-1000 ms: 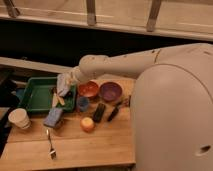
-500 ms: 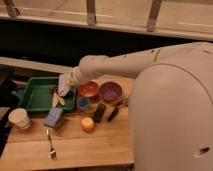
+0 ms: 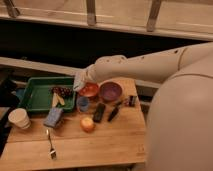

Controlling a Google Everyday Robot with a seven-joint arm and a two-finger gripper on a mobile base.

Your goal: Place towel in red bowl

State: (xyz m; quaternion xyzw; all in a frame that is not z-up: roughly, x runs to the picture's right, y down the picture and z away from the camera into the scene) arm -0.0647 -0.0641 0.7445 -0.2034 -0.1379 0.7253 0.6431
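Since the earlier frames, the arm [image 3: 135, 65] has been swung to the right, so that the claw [image 3: 80, 84] is now carried from above the green tray [image 3: 31, 97] to the left rim of the red bowl [image 3: 90, 90]. A pale towel [image 3: 78, 81] is held bunched at the claw; how far the claw is open cannot be told, as it is wrapped by the cloth. The towel is seen held up in the air at the red bowl's left edge, not yet laid inside it.

On the wooden desk [image 3: 110, 142] a purple bowl [image 3: 110, 91] is set touching the red one on its right. Dark grapes [image 3: 62, 91] and a yellowish item are lain in the tray. A blue cup [image 3: 83, 103], a blue sponge [image 3: 53, 117], an orange fruit [image 3: 87, 123], two dark objects [image 3: 100, 112], a stack of pale cups [image 3: 19, 118] and a fork [image 3: 50, 144] are spread over the desk. Behind the desk a dark wall is seen beneath a lit, railed ledge [image 3: 100, 20].
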